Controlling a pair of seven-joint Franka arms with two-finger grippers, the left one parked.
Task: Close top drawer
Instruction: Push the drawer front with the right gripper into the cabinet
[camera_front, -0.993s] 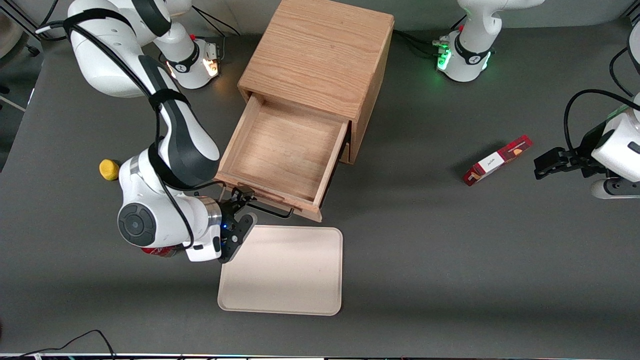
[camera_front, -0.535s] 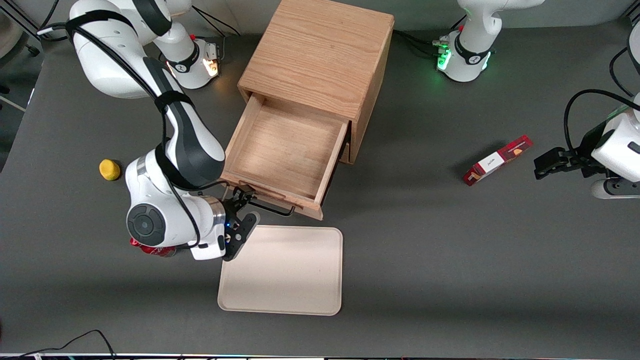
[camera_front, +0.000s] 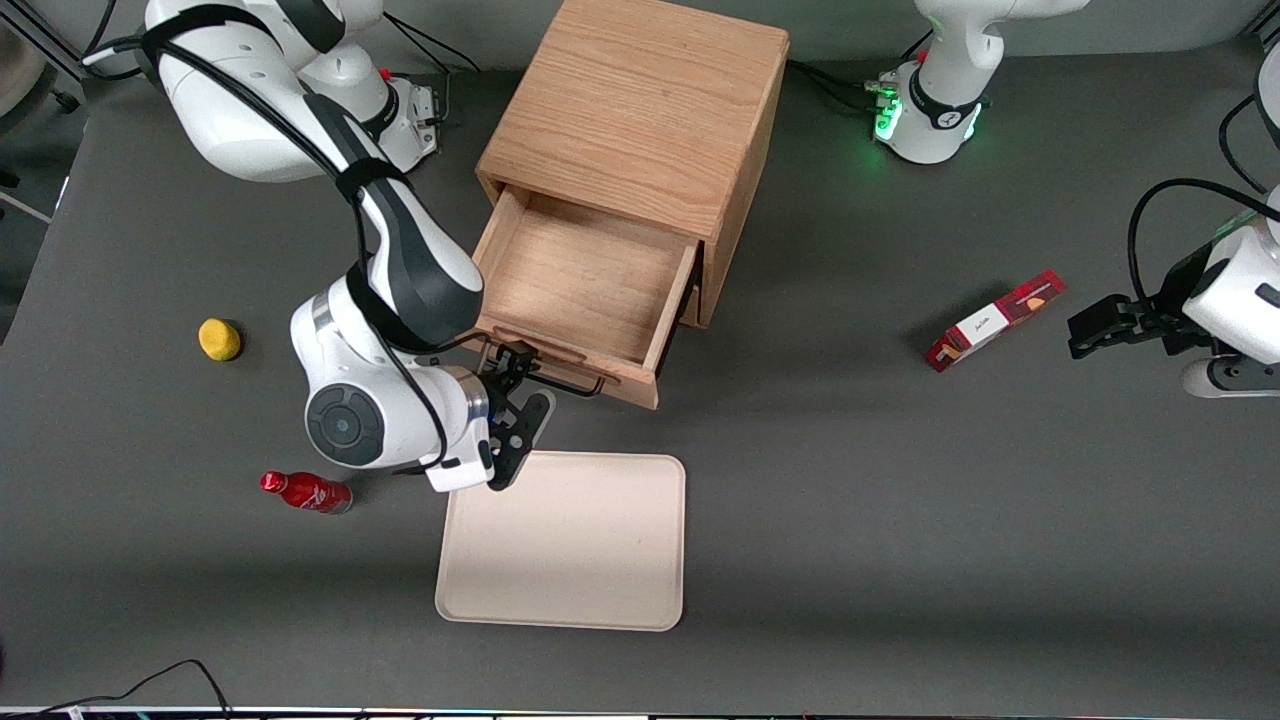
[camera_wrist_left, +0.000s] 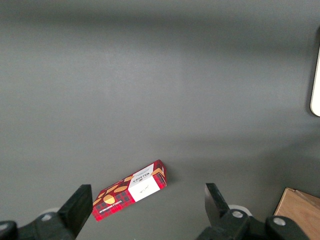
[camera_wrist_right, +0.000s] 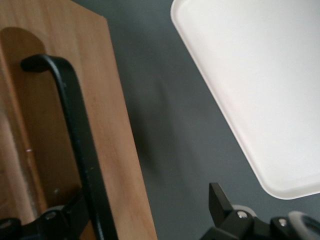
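The top drawer (camera_front: 585, 290) of the oak cabinet (camera_front: 640, 110) stands partly pulled out, and what shows of its inside is bare. Its black wire handle (camera_front: 565, 384) is on the front panel, which faces the front camera. My right gripper (camera_front: 527, 385) is open, right at the drawer's front by the end of the handle nearer the working arm. In the right wrist view the handle (camera_wrist_right: 75, 130) runs along the drawer front (camera_wrist_right: 120, 165). One fingertip (camera_wrist_right: 75, 215) lies against the handle; the other (camera_wrist_right: 220, 202) hangs over the grey table. The gripper (camera_wrist_right: 147, 210) holds nothing.
A cream tray (camera_front: 565, 540) lies on the table just nearer the front camera than the drawer; its corner shows in the right wrist view (camera_wrist_right: 260, 85). A red bottle (camera_front: 305, 492) and a yellow object (camera_front: 218, 338) lie toward the working arm's end. A red box (camera_front: 993, 320) lies toward the parked arm's.
The drawer has slid partway into the cabinet, and my gripper has moved with its front toward the cabinet. The red bottle, hidden under the arm before, now shows.
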